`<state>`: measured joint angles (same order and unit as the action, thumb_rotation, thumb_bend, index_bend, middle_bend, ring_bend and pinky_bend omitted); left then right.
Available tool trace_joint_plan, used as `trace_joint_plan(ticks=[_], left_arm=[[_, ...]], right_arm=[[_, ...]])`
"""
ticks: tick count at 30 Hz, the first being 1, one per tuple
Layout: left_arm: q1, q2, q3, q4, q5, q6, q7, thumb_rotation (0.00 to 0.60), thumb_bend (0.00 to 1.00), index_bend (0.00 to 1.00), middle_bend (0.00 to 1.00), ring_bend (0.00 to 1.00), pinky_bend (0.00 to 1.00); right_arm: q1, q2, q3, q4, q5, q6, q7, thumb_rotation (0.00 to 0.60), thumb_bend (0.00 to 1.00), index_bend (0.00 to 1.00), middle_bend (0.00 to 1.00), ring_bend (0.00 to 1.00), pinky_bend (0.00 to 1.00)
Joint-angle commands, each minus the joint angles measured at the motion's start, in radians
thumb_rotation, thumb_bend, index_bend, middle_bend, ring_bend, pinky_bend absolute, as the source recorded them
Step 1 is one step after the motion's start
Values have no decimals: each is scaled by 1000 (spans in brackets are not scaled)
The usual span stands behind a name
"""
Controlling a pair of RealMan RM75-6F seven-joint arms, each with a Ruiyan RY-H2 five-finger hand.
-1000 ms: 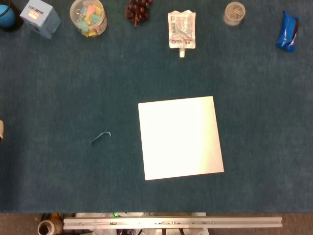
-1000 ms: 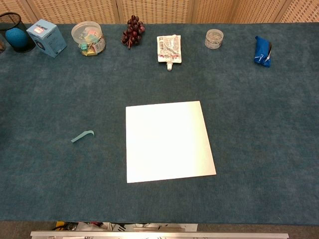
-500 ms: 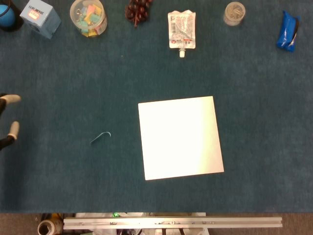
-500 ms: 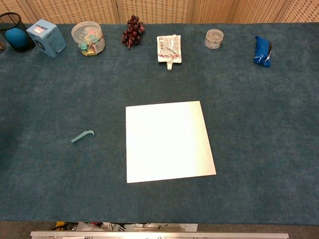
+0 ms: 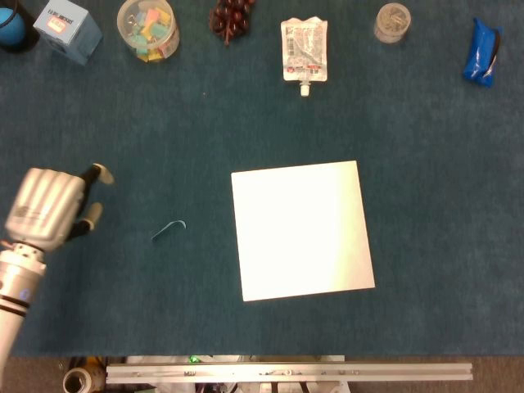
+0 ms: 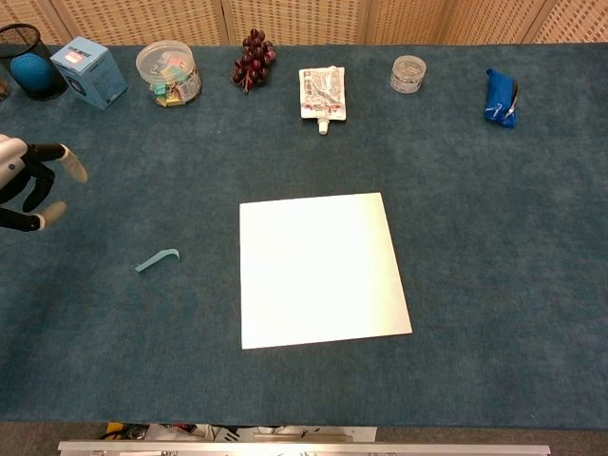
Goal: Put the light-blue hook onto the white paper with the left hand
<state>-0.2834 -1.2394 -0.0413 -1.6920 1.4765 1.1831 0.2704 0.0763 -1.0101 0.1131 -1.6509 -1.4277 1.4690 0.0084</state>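
The light-blue hook (image 5: 169, 230) (image 6: 157, 259) lies flat on the blue cloth, left of the white paper (image 5: 301, 230) (image 6: 321, 270). My left hand (image 5: 51, 210) (image 6: 28, 185) hovers left of the hook, apart from it, holding nothing, its fingers (image 6: 72, 163) spread. Nothing lies on the paper. My right hand does not show in either view.
Along the far edge stand a blue box (image 5: 67, 29), a clear tub of clips (image 5: 148, 29), dark grapes (image 5: 232, 16), a white pouch (image 5: 304, 51), a small jar (image 5: 393, 22) and a blue packet (image 5: 481, 52). A metal rail (image 5: 286, 372) runs along the near edge.
My left hand has come in from the left edge toward the hook and now shows fully in the head view. Hook and paper have not moved.
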Motion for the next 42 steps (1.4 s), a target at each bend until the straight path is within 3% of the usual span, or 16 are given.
trace_joint_plan(ticks=[1,6,22,29,42], left_arm=[[-27,-24,12,-17,-27,-44,64,600,341,385,908,952,993],[-43,-54,26,-24,-69,-81,139,600,341,401,969,1000,1000],[-67,-124,54,-46,-192,-118,263,599,302,435,970,1000,1000],[-65,-154,60,-60,-235,-103,290,535,268,433,969,1000,1000],[-69,-232,45,-47,-331,-67,326,519,267,399,969,1000,1000]], right_arm=[[0,-2,-2,7,2,-5,6,600,353,233,372,293,303],[2,-10,-5,26,5,-16,23,600,353,233,372,293,303],[-14,-21,-17,60,4,-8,65,600,353,233,372,293,302],[-22,-24,-21,71,2,-4,79,600,353,233,372,293,303],[-33,-36,-27,100,0,0,110,600,353,233,372,293,302]])
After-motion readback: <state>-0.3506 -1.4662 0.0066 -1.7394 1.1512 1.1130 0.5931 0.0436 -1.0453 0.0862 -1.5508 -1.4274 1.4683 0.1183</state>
